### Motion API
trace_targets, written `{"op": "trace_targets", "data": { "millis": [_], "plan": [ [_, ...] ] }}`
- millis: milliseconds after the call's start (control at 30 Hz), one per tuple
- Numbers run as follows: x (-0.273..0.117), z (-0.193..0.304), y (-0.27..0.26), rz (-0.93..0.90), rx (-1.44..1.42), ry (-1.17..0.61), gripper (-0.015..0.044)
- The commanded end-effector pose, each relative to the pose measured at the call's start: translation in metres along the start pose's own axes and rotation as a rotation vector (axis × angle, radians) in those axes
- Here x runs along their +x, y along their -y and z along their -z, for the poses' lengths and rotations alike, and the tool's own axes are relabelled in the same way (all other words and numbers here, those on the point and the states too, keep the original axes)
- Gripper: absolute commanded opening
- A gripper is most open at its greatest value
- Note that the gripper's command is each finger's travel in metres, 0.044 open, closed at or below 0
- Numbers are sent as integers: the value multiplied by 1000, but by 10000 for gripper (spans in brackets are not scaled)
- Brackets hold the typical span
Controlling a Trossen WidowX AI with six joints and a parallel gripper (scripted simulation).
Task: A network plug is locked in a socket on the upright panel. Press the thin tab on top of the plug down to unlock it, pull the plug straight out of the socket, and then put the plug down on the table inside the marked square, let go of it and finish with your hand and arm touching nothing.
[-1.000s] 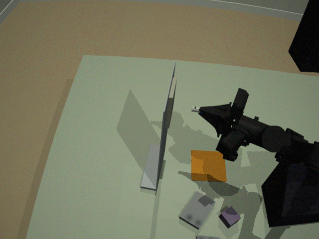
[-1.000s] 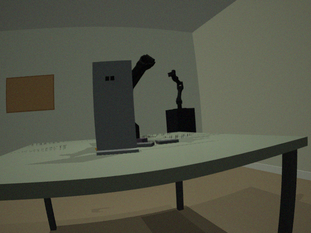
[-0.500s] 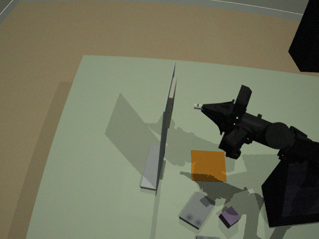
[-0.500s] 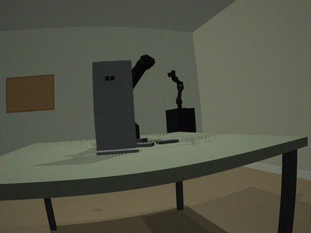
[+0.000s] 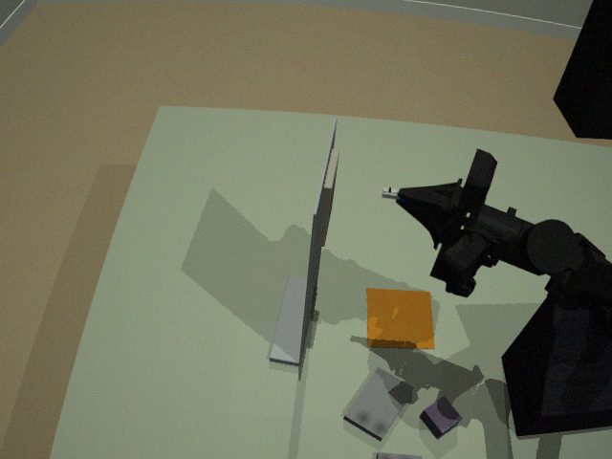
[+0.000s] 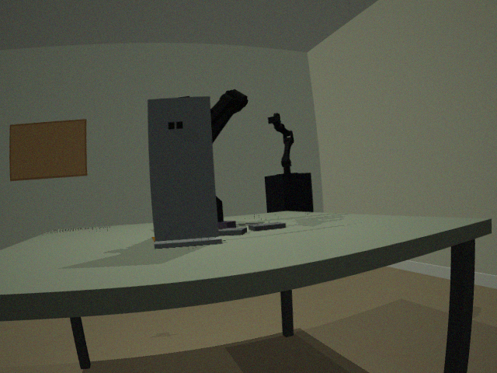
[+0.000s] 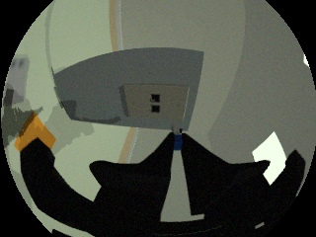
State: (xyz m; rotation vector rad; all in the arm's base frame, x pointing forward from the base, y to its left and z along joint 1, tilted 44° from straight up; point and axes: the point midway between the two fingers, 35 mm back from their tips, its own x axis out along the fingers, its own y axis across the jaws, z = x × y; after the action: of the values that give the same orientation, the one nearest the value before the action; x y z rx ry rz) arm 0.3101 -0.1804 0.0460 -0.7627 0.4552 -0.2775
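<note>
My gripper (image 5: 399,194) (image 7: 177,136) is shut on the network plug and holds it in the air, clear of the panel. The plug's pale front (image 5: 388,191) (image 7: 176,128) sticks out past the fingertips, pointing at the panel; a blue part (image 7: 178,143) shows between the fingers. The upright grey panel (image 5: 310,276) (image 6: 182,172) (image 7: 94,84) carries a beige socket plate (image 5: 331,170) (image 7: 170,101). Both openings of the plate show dark and no plug is in them. The orange marked square (image 5: 400,318) (image 7: 36,129) lies on the table, lower than the gripper and to its side.
A grey block (image 5: 375,403) and a purple block (image 5: 440,416) lie on the table beyond the square, and another grey block (image 5: 399,455) is cut by the image edge. The panel's foot (image 5: 289,320) (image 6: 188,243) rests on the table. A second arm (image 6: 286,140) stands in the background.
</note>
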Motion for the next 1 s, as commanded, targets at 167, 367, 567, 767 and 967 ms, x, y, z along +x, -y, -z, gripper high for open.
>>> {"op": "trace_targets", "data": {
  "millis": [167,367,567,767,967],
  "plan": [
    [-10,-2,18,3,-7,8,0],
    [-11,-1,20,-8,-13,9,0],
    [-3,4,-1,-100,-58,19,0],
    [3,10,-23,-193,-101,34,0],
    [7,16,-46,-284,-139,56,0]
  ]
}}
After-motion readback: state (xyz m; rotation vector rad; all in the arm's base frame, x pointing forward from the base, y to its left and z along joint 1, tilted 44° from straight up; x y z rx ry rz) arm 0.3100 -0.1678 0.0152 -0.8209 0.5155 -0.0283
